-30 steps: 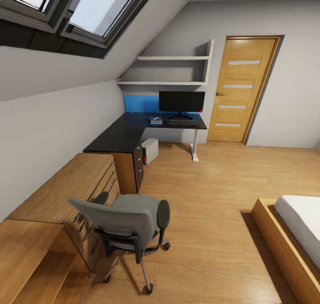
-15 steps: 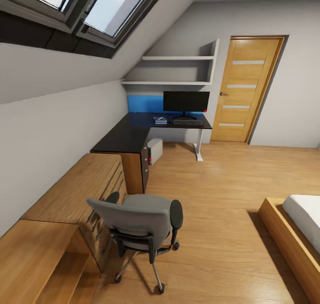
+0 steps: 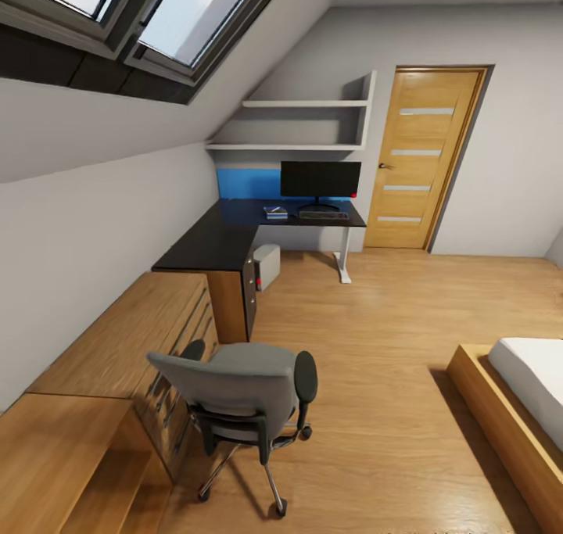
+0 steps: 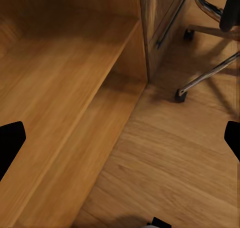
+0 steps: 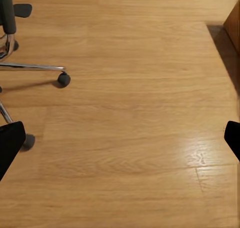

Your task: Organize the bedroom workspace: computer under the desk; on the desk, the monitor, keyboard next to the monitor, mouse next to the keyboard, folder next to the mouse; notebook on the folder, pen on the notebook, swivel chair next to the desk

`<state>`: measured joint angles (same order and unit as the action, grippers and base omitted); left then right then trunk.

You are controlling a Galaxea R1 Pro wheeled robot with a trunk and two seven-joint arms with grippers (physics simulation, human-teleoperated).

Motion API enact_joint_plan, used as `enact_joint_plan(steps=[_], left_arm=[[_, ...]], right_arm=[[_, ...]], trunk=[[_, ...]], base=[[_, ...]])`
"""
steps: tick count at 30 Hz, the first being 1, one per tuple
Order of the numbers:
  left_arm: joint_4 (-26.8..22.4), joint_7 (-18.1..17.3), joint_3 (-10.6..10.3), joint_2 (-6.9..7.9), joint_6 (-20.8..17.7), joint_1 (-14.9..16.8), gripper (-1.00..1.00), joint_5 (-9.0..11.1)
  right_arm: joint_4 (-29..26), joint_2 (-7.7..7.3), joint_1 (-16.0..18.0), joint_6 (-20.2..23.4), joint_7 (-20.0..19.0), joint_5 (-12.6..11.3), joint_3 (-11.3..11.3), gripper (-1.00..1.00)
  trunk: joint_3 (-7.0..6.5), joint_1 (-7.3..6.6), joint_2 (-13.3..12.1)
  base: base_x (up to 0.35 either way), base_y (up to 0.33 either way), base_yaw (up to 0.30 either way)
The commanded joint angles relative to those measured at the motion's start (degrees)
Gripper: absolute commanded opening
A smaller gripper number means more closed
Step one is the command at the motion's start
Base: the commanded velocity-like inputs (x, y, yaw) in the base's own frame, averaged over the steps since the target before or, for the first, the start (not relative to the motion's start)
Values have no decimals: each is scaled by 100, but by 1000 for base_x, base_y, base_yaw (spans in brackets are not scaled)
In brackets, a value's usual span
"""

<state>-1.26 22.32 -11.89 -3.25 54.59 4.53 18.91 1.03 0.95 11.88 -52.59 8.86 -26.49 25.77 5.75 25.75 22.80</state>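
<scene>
The swivel chair (image 3: 242, 397) stands on the wood floor (image 3: 375, 346), far from the desk (image 3: 227, 233). The monitor (image 3: 320, 180) and keyboard (image 3: 322, 215) sit on the tabletop; the computer (image 3: 267, 265) is under it. The left hand (image 4: 120, 138) hangs wide over the low wooden shelf (image 4: 60, 88). The right hand (image 5: 120, 138) hangs wide over the floor. The view has swung a bit since before.
</scene>
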Motion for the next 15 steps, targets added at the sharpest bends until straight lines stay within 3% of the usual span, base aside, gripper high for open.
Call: enact_joint_plan(steps=[1,15], left_arm=[[1,26,-50,-1,12,4,100,34],[-1,26,-50,-1,12,4,100,34]], right_arm=[[11,3,7,-14,46,-5,49,100],[11,5,5,-14,46,-5,50,100]], trunk=[[7,4,12],[-65,4,12]], base=[[0,1,-191],[0,0,-209]])
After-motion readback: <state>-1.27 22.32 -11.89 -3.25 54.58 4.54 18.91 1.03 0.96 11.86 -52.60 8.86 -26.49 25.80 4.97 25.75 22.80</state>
